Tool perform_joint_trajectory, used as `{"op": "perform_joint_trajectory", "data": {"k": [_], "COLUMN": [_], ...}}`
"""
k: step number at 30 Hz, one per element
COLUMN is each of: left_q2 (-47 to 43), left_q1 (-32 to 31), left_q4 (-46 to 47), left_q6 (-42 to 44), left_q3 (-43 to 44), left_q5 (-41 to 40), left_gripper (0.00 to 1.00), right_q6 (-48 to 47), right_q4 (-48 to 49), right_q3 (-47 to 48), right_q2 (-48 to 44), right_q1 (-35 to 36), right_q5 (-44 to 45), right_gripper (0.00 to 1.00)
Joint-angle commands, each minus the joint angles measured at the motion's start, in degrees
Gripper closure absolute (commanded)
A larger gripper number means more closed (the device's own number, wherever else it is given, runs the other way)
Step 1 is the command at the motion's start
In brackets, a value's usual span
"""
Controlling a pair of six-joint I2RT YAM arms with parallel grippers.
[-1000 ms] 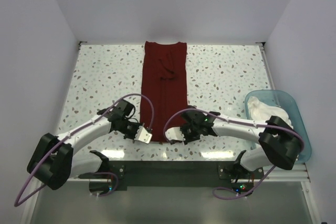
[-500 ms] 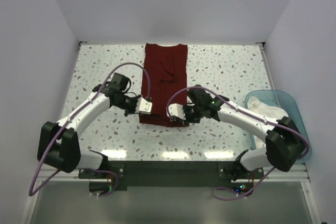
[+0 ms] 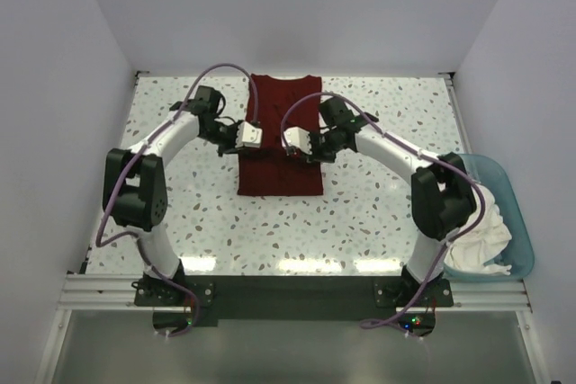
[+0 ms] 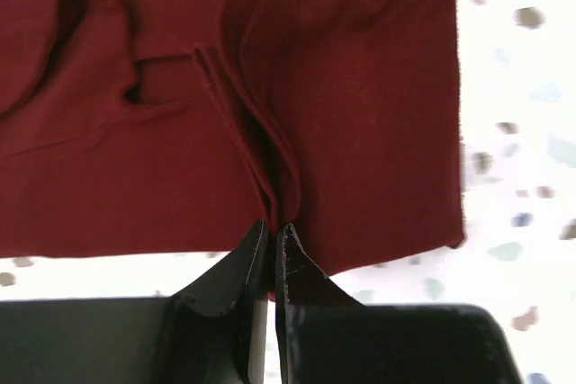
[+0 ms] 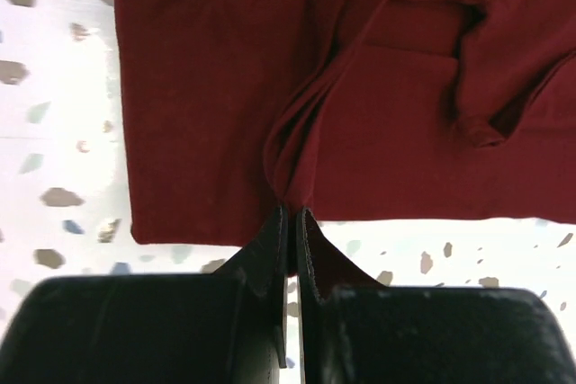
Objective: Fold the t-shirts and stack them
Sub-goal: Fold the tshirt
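Our left claw [image 4: 273, 227] has its two fingers pressed together on a pinch of the maroon t-shirt [image 3: 279, 173], the cloth rising from the tips in a narrow ridge. Our right claw [image 5: 290, 213] is clamped the same way on its own pinch of the same edge, with a matching ridge. From above, both claws hang side by side over the middle of the shirt, the gripped edge lifted between them. Below them the shirt lies as a long band on the far middle of the tabletop [image 3: 387, 209], its near end looking doubled over.

We judge the step to be folding the shirt end over end. To do it well, we should:
- move both claws at the same height and pace, so the held edge stays straight;
- pull slightly apart, to flatten the ridges;
- set the edge down square on the far end before letting go.

The white t-shirt [image 3: 481, 240] lies bunched in the light blue tub [image 3: 524, 263] to the right, well apart.
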Motion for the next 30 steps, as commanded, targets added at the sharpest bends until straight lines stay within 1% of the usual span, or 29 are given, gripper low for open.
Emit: {"op": "perform_joint_trajectory", "data": {"k": [1, 5, 6, 8, 14, 17, 20, 21, 23, 24, 26, 30], "left_q2": [5.36, 11.17, 12.41, 15.66, 21.38, 22.87, 23.4, 23.67, 23.93, 24.02, 24.98, 24.29], "left_q1": [1.44, 2.23, 2.58, 2.93, 3.99, 4.25, 4.34, 4.34, 4.43, 4.43, 4.43, 4.34], "left_q4": [-0.75, -2.07, -3.03, -3.92, -5.24, -4.8, -2.61, -1.39, 0.9, 3.87, 3.99, 5.39], "left_q6": [3.36, 4.41, 4.76, 5.56, 6.88, 7.41, 6.71, 6.35, 3.21, 1.19, 0.28, 0.11], "left_q3": [7.78, 15.17, 18.14, 22.01, 28.0, 28.72, 28.37, 28.28, 28.02, 28.1, 29.24, 28.02], "left_q5": [2.19, 1.67, 1.4, 1.23, 0.26, -0.18, -0.18, -0.27, -0.27, -0.36, -0.01, 0.43], "left_gripper": [1.0, 1.0, 1.0, 1.0, 1.0, 1.0, 0.9, 0.84, 0.8, 0.8, 0.8, 0.85], "right_q6": [-4.18, -5.41, -5.59, -6.29, -6.73, -6.64, -5.59, -5.15, -3.4, -2.96, -2.16, -0.94], "right_q4": [-2.24, -4.61, -4.87, -5.23, -6.54, -7.25, -6.9, -6.9, -6.11, -5.93, -5.23, -0.93], "right_q3": [6.89, 13.83, 16.11, 17.71, 24.74, 26.94, 27.38, 27.64, 27.73, 27.73, 27.21, 22.56], "right_q2": [4.29, 10.0, 10.89, 13.35, 18.71, 20.74, 21.71, 21.8, 21.8, 21.8, 21.1, 18.03], "right_q1": [-1.73, -3.23, -3.67, -3.93, -4.99, -4.99, -4.99, -4.99, -4.99, -4.99, -5.16, -5.08], "right_q5": [-3.28, -3.63, -3.63, -3.46, -2.66, -2.14, -0.47, -0.12, 1.72, 2.08, 3.65, 3.75], "right_gripper": [1.0, 1.0, 1.0, 1.0, 1.0, 1.0, 1.0, 1.0, 1.0, 1.0, 1.0, 1.0]}}
